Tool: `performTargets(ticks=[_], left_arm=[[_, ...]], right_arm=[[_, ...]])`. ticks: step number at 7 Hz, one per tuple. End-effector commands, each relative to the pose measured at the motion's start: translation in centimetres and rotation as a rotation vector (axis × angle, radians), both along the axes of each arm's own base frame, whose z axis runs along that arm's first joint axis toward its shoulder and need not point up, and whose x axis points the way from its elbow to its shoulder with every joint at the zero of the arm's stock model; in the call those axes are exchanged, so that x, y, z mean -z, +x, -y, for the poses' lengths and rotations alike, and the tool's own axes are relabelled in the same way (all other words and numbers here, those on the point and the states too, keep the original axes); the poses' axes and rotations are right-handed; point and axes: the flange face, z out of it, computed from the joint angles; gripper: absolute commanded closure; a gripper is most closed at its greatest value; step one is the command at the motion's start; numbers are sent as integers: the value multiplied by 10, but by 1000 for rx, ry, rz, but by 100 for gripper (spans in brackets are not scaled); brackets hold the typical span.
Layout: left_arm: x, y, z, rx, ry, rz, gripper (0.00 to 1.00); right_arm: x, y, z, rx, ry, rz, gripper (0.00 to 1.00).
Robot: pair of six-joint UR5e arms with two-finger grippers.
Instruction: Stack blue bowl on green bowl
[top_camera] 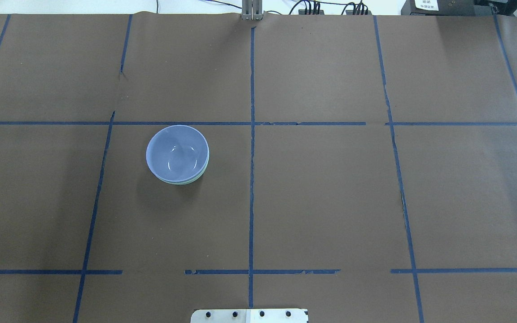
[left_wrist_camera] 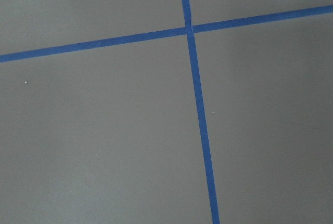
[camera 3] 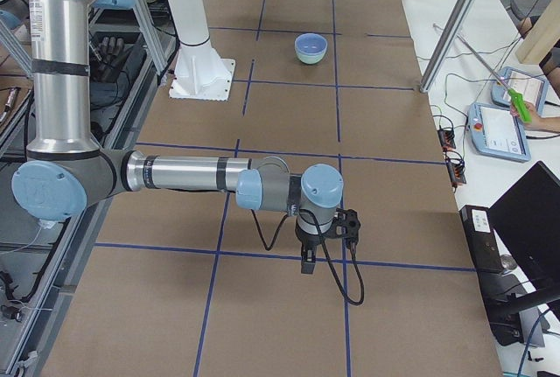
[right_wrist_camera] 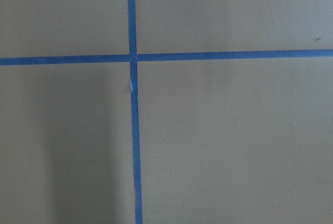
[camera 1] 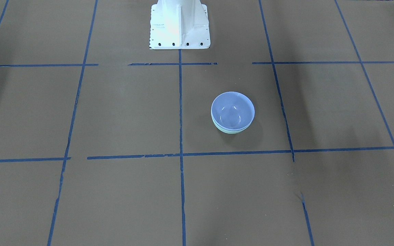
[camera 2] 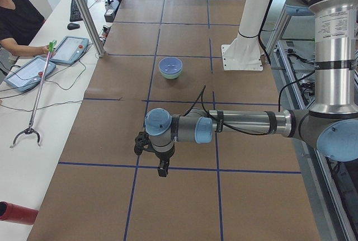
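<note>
The blue bowl [camera 1: 233, 111] sits nested inside the green bowl [camera 1: 231, 131], of which only a thin mint edge shows under the rim. The stack stands upright on the brown table, left of centre in the overhead view [top_camera: 177, 152]. My left gripper [camera 2: 162, 171] hangs over the table far from the bowls and shows only in the exterior left view. My right gripper [camera 3: 306, 263] is likewise far from the bowls [camera 3: 311, 45] and shows only in the exterior right view. I cannot tell whether either is open or shut. Both wrist views show only brown paper and blue tape.
The white robot pedestal [camera 1: 180, 24] stands at the table's robot side. Blue tape lines [top_camera: 251, 179] grid the brown table. A side bench holds tablets [camera 2: 70, 48] and a grabber tool [camera 2: 36, 95], with an operator [camera 2: 17, 20] beside it.
</note>
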Motion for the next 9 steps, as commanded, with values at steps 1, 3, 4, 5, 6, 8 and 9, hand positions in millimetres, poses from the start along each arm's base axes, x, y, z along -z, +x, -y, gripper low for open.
performTargets(ticks=[1,3,4,5,6,8,9], left_arm=[[0,-1,0,3,-1,0,0],[1,-6,1,14,2,0,0],[1,-11,0,22,2,0,0],[1,-12,0,25,4,0,0],[1,-12,0,25,2,0,0],[1,-12,0,25,4,0,0],[2,-12,1,25,5,0,0]], right_arm=[[0,0,0,-1,0,0,0],[0,0,0,-1,0,0,0],[0,0,0,1,0,0,0],[0,0,0,1,0,0,0],[0,0,0,1,0,0,0],[0,0,0,1,0,0,0],[0,0,0,-1,0,0,0]])
